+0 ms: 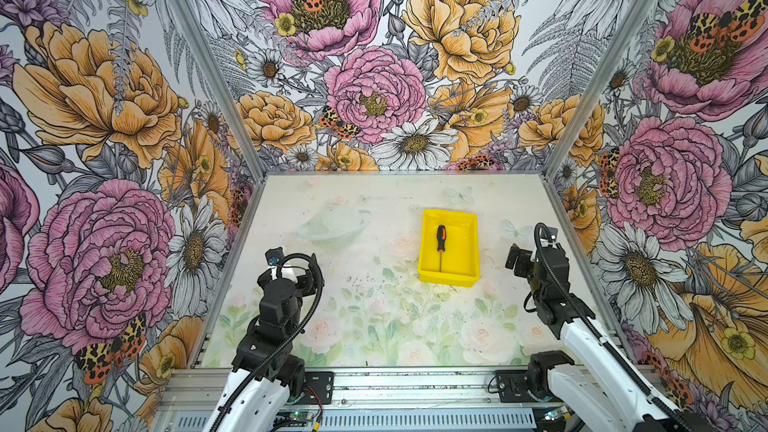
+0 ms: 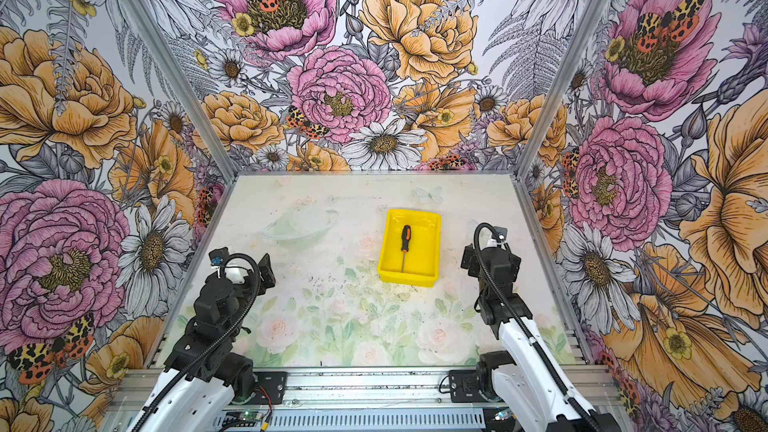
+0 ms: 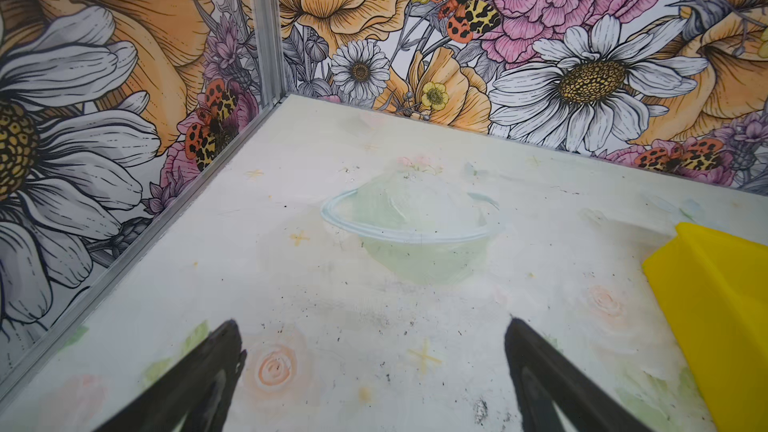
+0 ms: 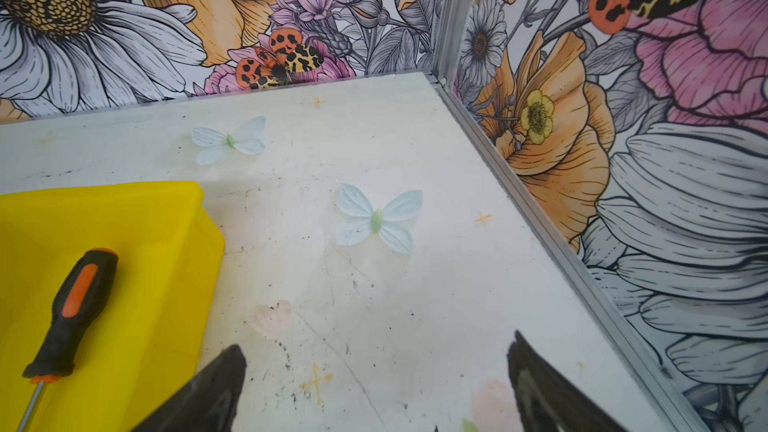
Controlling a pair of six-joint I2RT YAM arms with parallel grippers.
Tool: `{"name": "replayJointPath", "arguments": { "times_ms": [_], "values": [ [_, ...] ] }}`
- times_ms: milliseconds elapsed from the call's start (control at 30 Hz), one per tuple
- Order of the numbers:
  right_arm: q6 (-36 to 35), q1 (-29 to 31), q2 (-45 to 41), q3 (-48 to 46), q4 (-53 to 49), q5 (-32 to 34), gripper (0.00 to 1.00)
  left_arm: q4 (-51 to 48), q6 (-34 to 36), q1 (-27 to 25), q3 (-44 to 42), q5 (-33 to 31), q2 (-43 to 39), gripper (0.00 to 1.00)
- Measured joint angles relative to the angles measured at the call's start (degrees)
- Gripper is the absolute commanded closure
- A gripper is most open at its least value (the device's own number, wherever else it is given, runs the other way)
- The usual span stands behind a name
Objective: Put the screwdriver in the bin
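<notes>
The screwdriver [image 1: 440, 238], black-handled with orange accents, lies flat inside the yellow bin [image 1: 467, 243], handle toward the back wall, thin shaft pointing to the front. Both top views show it there [image 2: 405, 238], in the bin [image 2: 426, 251]. My left gripper [image 3: 372, 322] hovers open over bare table well to the left of the bin [image 3: 715, 284], nothing between its fingers. On the bin's right side, my right gripper [image 4: 378, 340] is open and empty too, with the screwdriver [image 4: 77, 305] and bin [image 4: 158, 234] beside it. In a top view the grippers [image 1: 307, 274] [image 1: 517, 259] flank the bin.
Floral walls with aluminium corner posts [image 1: 208, 64] enclose the table on three sides. The tabletop mat carries a faint printed planet [image 3: 407, 222] and butterflies [image 4: 378, 218]. A metal rail [image 1: 395, 384] with both arm bases runs along the front edge.
</notes>
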Motion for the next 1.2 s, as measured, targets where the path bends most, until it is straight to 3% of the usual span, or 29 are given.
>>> {"name": "replayJointPath", "arguments": {
  "times_ms": [300,700,1200],
  "values": [
    [-0.52,-2.89,8.96,-2.40,11.13,-4.66,0.01,11.65,3.48,4.74,-4.09,-0.74,11.96,0.01],
    [-1.73,-5.09,17.62,-4.96,24.65,-4.68,0.00,33.42,7.23,9.53,-6.16,2.93,30.58,0.01],
    [-1.81,-6.62,31.91,3.26,32.52,-6.67,0.00,53.53,8.81,13.92,-2.05,8.31,51.08,0.01]
  ]
}}
